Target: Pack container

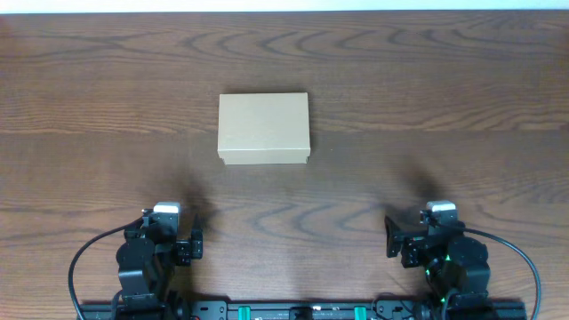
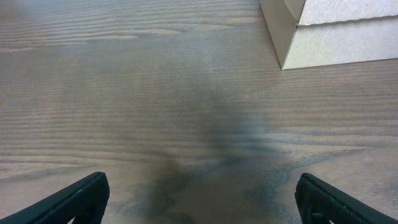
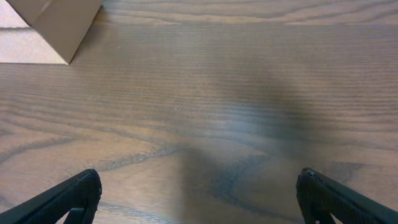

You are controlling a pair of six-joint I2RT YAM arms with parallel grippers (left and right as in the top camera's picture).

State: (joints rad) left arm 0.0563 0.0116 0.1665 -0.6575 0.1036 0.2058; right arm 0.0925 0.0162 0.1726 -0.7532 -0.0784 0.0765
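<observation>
The container (image 1: 264, 128) is a plain tan cardboard box with its flap lid closed, lying flat on the wooden table a little left of centre. Its near corner shows at the top right of the left wrist view (image 2: 329, 34) and at the top left of the right wrist view (image 3: 53, 28). My left gripper (image 1: 180, 240) is open and empty near the front edge, well short of the box; its fingertips frame bare wood (image 2: 199, 196). My right gripper (image 1: 407, 242) is also open and empty near the front edge (image 3: 199, 196).
The dark wood-grain table (image 1: 444, 107) spreads on all sides of the box. The arm bases and cables sit along the front edge (image 1: 293, 311). No other items show in any view.
</observation>
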